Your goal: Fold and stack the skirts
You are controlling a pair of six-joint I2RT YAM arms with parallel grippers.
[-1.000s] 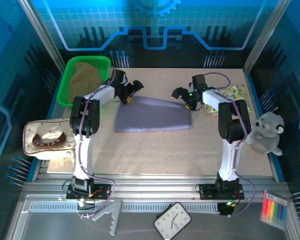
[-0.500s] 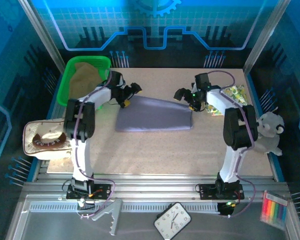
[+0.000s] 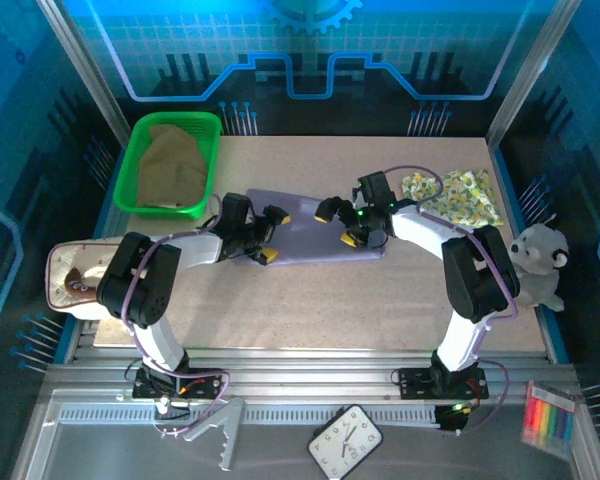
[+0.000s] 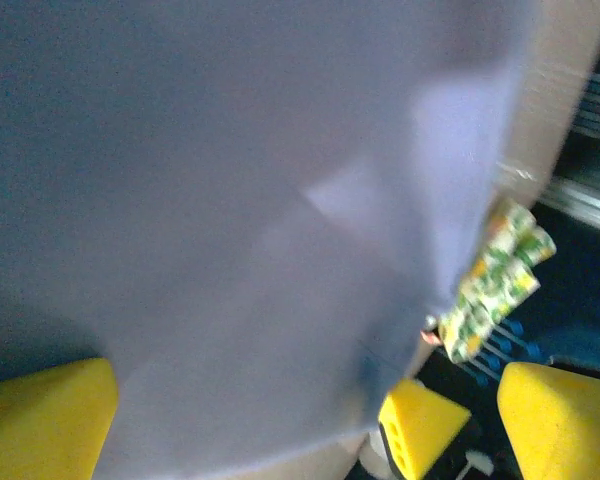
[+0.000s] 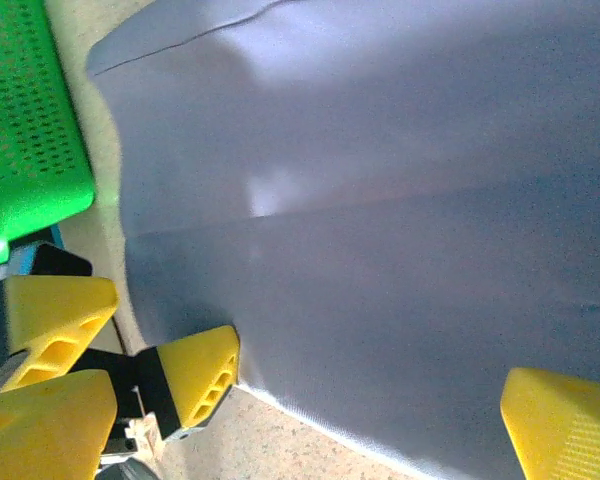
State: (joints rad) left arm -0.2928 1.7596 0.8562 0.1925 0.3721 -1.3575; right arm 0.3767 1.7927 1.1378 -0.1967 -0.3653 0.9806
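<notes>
Where the work stands: 1 of 3 skirts is being worked and none is stacked, judging from how they lie.
Purple skirt: flat on the table at mid-depth, between the 2 grippers, so each arm has an end within reach.
Left gripper: jaws wide apart with nothing between them, low over the skirt's left end. In its wrist view the cloth runs beneath only the left yellow finger.
Right gripper: jaws also wide apart and empty, over the skirt's right half and facing the left gripper. I judge the pair are set for a joint pinch before a fold.
Cloth condition: smooth, with 1 straight line across it in the right wrist view. Whether that is a fold edge or a crease, I cannot tell.
Floral skirt: loose at the far right of the table, beside the right arm and apart from the purple skirt. It lies outside the working patch and presumably waits its turn.
Tan skirt: heaped in the green basket at the far left corner, which leaves the centre of the table to the purple skirt.
Surface: speckled beige board, flat and matte. Cloth is likely to slide on it only under a pull.
Bystanders: pouch at the near left edge and plush toy at the right edge. Neither is part of the task, and both are well apart from the purple skirt.
Room: blue-lit enclosure with metal frame posts and a printed blue back panel. A clock lies on the grey shelf on the near side of the arm bases.
</notes>
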